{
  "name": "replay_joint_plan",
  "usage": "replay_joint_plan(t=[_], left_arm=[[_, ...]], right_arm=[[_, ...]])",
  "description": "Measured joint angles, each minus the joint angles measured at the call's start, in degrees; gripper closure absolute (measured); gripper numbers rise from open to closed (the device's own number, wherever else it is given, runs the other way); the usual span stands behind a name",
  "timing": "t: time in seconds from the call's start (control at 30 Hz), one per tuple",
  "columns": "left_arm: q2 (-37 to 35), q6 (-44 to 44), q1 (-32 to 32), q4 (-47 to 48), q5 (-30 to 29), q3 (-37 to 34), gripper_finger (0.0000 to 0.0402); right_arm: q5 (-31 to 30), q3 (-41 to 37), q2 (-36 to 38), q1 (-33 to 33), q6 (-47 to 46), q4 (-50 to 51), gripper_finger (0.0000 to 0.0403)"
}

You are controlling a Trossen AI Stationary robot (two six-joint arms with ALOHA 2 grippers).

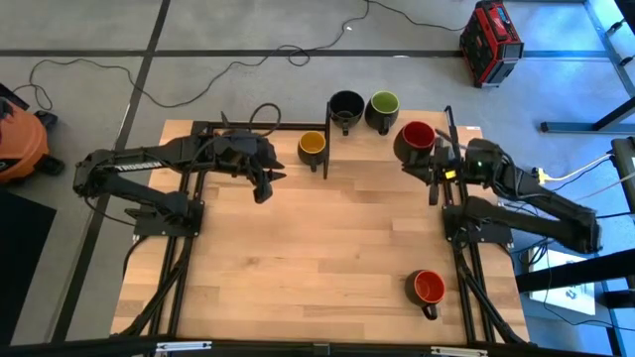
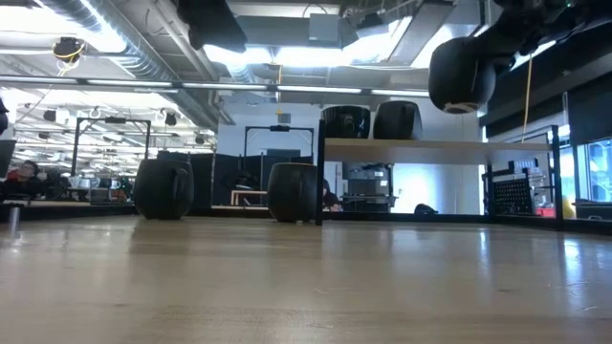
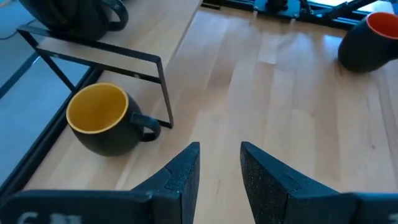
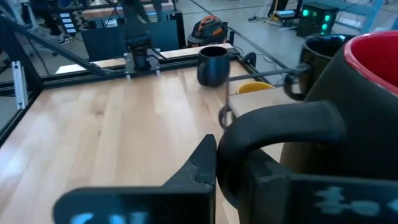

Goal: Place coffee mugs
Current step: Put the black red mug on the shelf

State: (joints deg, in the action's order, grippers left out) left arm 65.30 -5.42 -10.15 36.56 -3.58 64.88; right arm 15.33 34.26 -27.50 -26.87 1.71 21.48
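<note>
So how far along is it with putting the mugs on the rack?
Done: the black mug and green mug sit on the shelf. In hand: the right gripper holds the red mug by its handle beside them. Left: the yellow mug, orange-red mug and another dark mug under the left arm.

You have a light wooden table (image 1: 317, 248) with a small black-framed shelf (image 1: 397, 139) standing at its far edge. On the grey floor beyond the table, note a red and black case (image 1: 490, 42) off the far right corner. An orange vacuum (image 1: 18, 144) sits on the floor to the left. A black cable (image 1: 198, 84) trails across the floor between them.
</note>
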Motion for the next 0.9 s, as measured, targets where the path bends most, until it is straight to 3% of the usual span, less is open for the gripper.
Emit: replay_joint_plan(t=[0.47, 0.9], left_arm=[[0.00, 3.14, -4.58, -0.26, 5.27, 0.00, 0.0292], [0.00, 4.64, -5.22, -0.26, 5.89, 0.00, 0.0292]], right_arm=[[23.56, 0.00, -7.94, -27.86, 5.49, -2.96, 0.0394], [37.77, 0.00, -16.70, -43.34, 9.96, -7.94, 0.0394]])
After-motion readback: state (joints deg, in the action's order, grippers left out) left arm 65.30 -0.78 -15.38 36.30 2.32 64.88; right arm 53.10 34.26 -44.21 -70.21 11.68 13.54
